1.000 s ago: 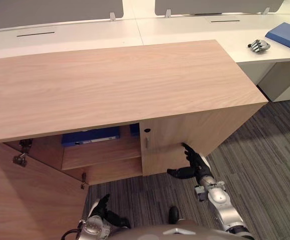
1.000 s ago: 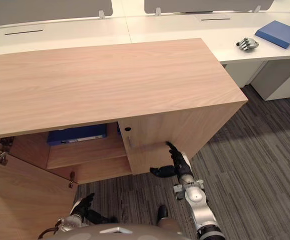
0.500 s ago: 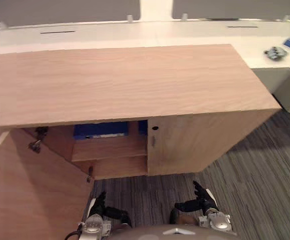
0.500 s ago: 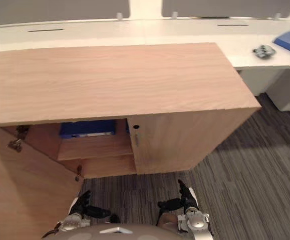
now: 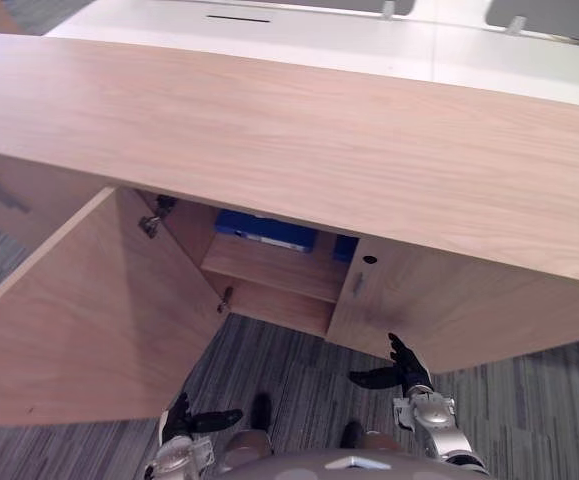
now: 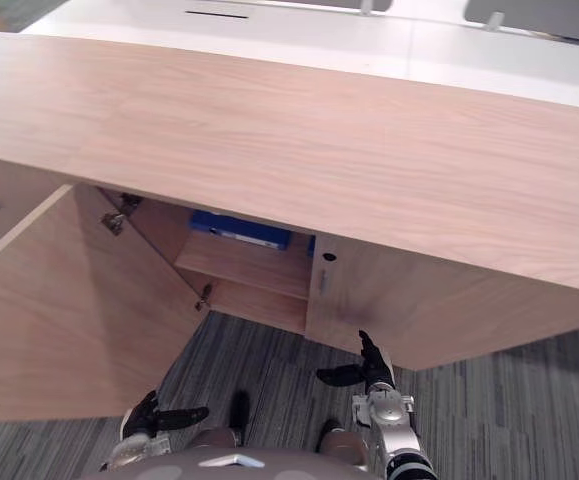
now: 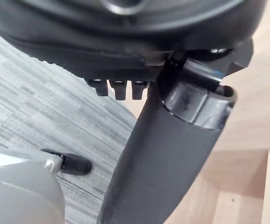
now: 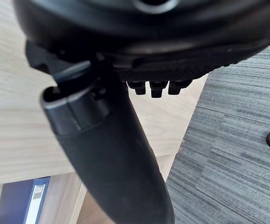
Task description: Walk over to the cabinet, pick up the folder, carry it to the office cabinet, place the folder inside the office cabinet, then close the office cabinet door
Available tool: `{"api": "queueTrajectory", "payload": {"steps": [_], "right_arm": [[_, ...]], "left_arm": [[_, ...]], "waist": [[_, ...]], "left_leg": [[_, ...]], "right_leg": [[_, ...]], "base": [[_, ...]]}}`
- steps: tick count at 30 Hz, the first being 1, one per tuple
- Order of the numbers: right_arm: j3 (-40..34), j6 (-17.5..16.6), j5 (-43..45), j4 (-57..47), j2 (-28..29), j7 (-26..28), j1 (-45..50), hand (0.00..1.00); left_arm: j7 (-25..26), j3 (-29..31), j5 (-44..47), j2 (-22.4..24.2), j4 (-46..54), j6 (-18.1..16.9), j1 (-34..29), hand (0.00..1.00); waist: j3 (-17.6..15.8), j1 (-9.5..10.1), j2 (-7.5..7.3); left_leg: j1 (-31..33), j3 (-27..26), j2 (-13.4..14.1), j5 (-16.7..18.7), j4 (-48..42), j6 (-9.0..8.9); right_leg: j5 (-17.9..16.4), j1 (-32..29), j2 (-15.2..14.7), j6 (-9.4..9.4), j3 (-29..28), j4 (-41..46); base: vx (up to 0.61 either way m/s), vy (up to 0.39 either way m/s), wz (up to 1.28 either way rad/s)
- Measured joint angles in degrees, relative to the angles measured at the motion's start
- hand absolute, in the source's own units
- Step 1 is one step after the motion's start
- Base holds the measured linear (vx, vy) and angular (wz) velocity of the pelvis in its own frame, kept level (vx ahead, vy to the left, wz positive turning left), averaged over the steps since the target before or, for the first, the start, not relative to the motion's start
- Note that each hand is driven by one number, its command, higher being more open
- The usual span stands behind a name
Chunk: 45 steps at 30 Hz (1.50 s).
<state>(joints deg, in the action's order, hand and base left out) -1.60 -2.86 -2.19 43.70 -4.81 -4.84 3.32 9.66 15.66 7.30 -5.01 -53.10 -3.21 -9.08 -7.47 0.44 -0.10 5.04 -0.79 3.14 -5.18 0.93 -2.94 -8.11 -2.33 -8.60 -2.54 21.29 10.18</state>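
right hand (image 5: 406,372) pulled back from cabinet door (image 5: 439,305) | fingers straight | left hand (image 5: 184,420) open

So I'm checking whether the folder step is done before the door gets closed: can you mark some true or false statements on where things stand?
1. The blue folder lies on a shelf inside the office cabinet. True.
2. The cabinet's left door is shut. False: it stands wide open.
3. The right hand holds the folder. False: it is open and empty, low before the right door.
4. The left hand is open and holds nothing. True.
5. The right door is shut. True.
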Motion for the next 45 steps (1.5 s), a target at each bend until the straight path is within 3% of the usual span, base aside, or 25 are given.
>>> {"api": "queueTrajectory", "payload": {"steps": [2,7,14,26,36,42,45], "right_arm": [[-0.53,0.10,0.01,-0.03,0.07,-0.42,0.90,1.00],[-1.83,0.31,0.00,0.75,0.08,-0.62,1.07,1.00],[-1.72,0.51,0.00,2.30,0.03,-0.45,-0.16,1.00],[-1.44,1.42,0.04,3.47,-2.53,-0.19,0.58,1.00],[0.58,1.39,0.09,3.94,-3.35,0.26,1.84,1.00],[0.46,1.42,0.09,4.39,-3.51,0.62,3.16,1.00],[0.43,1.42,0.02,4.38,-3.20,0.62,3.85,1.00]], "left_arm": [[0.14,3.36,0.37,-0.20,0.21,0.00,-1.83,1.00],[1.33,8.14,1.30,-0.31,0.65,0.05,-3.51,1.00],[1.93,17.80,5.43,-1.05,6.42,0.02,-3.63,1.00],[4.00,28.55,11.26,-14.36,13.40,-1.26,-2.93,1.00],[3.10,26.32,9.36,-26.92,13.50,-1.36,1.50,1.00],[1.65,20.58,9.04,-27.24,17.92,-1.70,1.55,1.00],[3.75,19.42,9.45,-24.13,21.62,-1.69,1.48,1.00]], "waist": [[0.22,-0.44,0.37],[0.48,-0.17,-0.07],[0.46,1.09,1.26],[0.17,2.48,2.00],[0.46,2.94,1.49],[0.81,3.20,0.91],[1.01,3.65,0.57]], "left_leg": [[-1.01,-2.74,-0.43,1.11,-0.30,1.48],[-3.50,-0.25,-1.27,-0.78,4.12,1.25],[-5.12,1.92,-1.40,-0.47,4.45,1.39],[-5.82,3.49,-0.78,-0.50,4.51,1.12],[-6.23,3.10,-0.58,-0.18,4.54,0.71],[-6.36,2.57,-0.46,0.03,4.54,0.43],[-6.46,2.03,-0.44,0.11,4.54,0.40]], "right_leg": [[-0.74,1.75,0.36,-1.15,1.29,-0.22],[-0.18,4.16,0.85,-1.71,1.29,-1.98],[-0.32,7.52,1.64,-1.33,2.80,-3.44],[-0.92,9.35,2.56,-0.48,3.95,-3.63],[-0.87,9.42,3.05,-0.37,-0.16,-3.66],[-0.87,9.37,3.15,-0.33,-0.90,-3.92],[-0.81,9.37,3.21,-0.23,-1.39,-4.06]], "base": [[0.02,0.037,0.39],[0.03,0.002,0.28],[0.01,-0.031,0.13],[-0.04,-0.030,0.06],[-0.01,0.003,-0.02],[-0.03,0.001,-0.04],[-0.01,-0.001,-0.06]]}}
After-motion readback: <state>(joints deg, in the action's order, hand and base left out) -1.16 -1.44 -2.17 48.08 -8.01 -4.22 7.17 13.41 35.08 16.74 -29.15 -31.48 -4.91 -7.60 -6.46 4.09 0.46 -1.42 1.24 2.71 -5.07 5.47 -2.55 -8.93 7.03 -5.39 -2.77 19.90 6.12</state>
